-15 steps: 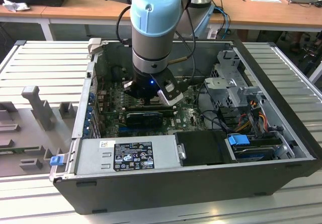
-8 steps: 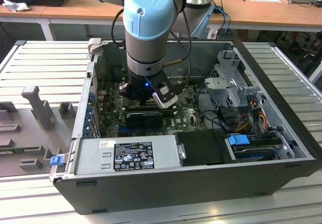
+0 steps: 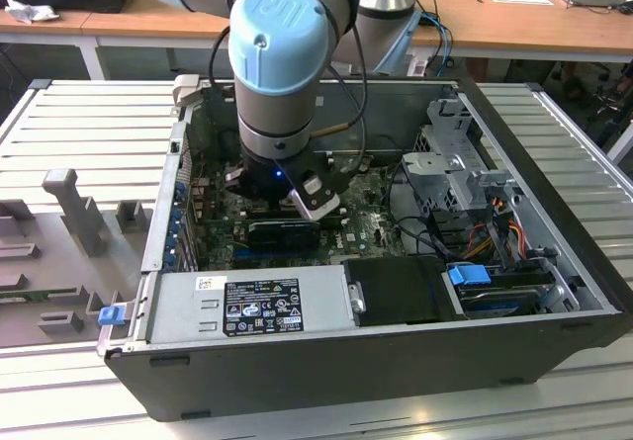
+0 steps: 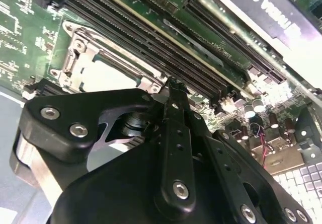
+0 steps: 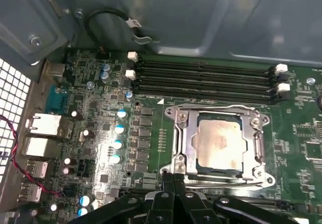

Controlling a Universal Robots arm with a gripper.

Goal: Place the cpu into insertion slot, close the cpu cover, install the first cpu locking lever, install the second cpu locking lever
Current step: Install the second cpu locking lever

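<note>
Slatted grey metal table (image 3: 89,114) carries open computer case (image 3: 554,292) at centre; grey fixture block (image 3: 74,208) rests at 9 o'clock.

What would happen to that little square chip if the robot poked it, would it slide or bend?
The cpu probably would not slide: it lies flat in the insertion slot with the metal cpu cover framing it. It looks like a stiff flat plate, so bending seems unlikely. Being small and thin, it is likely light, and a hard poke from the gripper might damage it.
</note>
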